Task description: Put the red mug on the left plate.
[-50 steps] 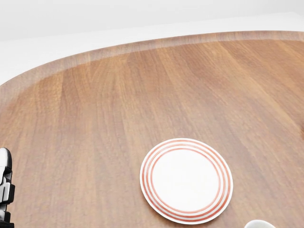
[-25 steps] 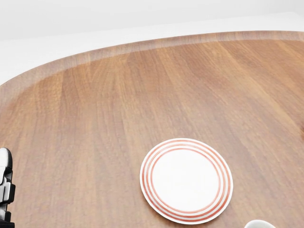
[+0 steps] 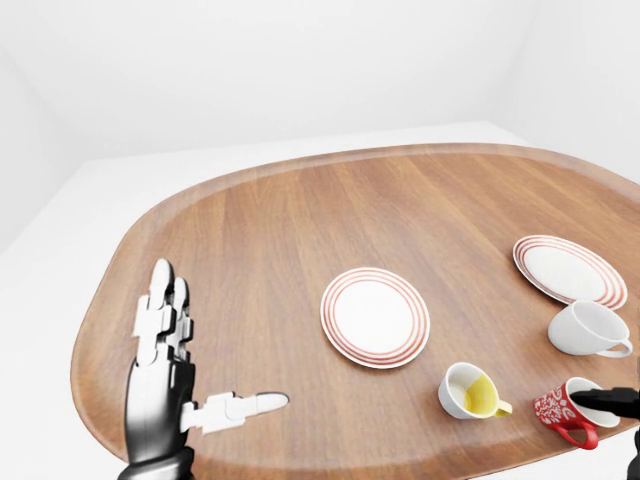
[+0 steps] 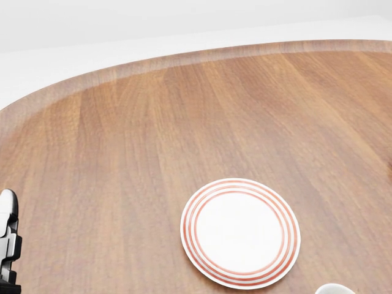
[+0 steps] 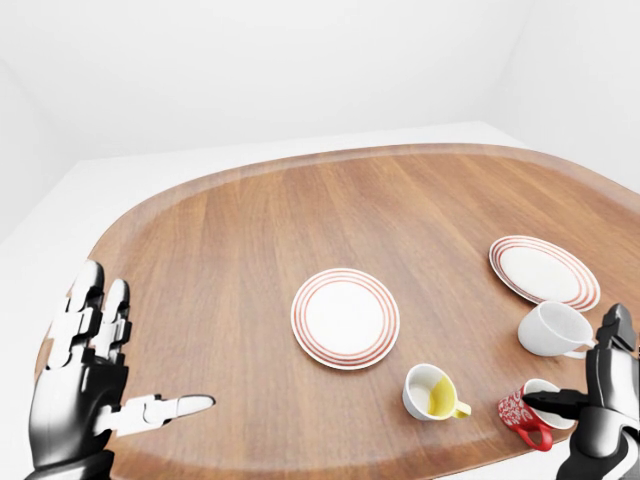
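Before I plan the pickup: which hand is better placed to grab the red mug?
Right. The right hand is already at the red mug, a finger at its rim; the left hand hangs open across the table.

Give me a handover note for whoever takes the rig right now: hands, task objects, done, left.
Left hand: open, fingers spread, holding nothing, at the table's lower left in the left-eye view.
Right hand: at the red mug, one finger at its rim; a closed grip can't be confirmed.
Red mug: standing upright near the table's lower right edge, beside the yellow-lined cup and white cup.
Left plate: bare, mid-table; right plate also bare.
Done: reach to the mug. Left: grasp, carry left, set on the left plate.
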{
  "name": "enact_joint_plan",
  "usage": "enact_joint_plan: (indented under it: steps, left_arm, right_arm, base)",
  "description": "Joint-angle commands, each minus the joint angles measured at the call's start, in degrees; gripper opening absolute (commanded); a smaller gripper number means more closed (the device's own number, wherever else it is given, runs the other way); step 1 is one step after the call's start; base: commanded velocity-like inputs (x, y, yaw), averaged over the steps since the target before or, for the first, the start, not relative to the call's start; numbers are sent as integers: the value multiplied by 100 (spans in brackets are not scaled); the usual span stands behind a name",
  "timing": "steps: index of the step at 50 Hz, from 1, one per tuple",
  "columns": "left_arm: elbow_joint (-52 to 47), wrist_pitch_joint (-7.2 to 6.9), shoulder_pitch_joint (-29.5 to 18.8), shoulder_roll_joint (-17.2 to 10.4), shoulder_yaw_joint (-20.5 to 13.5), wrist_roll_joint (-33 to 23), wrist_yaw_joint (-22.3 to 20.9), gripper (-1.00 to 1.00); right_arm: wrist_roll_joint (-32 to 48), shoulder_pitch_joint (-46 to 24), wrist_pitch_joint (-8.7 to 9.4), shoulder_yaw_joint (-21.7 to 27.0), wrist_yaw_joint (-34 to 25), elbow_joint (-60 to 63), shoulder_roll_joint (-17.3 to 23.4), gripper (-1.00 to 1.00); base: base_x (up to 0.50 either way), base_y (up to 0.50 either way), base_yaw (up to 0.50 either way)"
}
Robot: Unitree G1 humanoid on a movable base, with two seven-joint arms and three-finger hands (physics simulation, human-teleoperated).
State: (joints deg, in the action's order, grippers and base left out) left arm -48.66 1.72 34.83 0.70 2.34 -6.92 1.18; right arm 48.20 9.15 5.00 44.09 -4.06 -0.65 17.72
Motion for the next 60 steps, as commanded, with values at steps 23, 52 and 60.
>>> enact_joint_plan:
  steps: [23,52,60]
  left_arm:
    - [-30,2,31,-13,8,-1,23,100]
    - [-69,-65,2,-13,13,-20,30,100]
    - [-64,-46,14,-15,15,-20,33,100]
  right_arm:
    - [-642,-205,0,-474,361,-1425,649,100]
    - [-1941,-1017,0,-1789,925,-4362,1515,100]
    - [-2048,-1036,0,-2023,1002,-4570,1551,100]
  base:
    - [0,0,0]
    - [0,0,0]
    - [0,0,0]
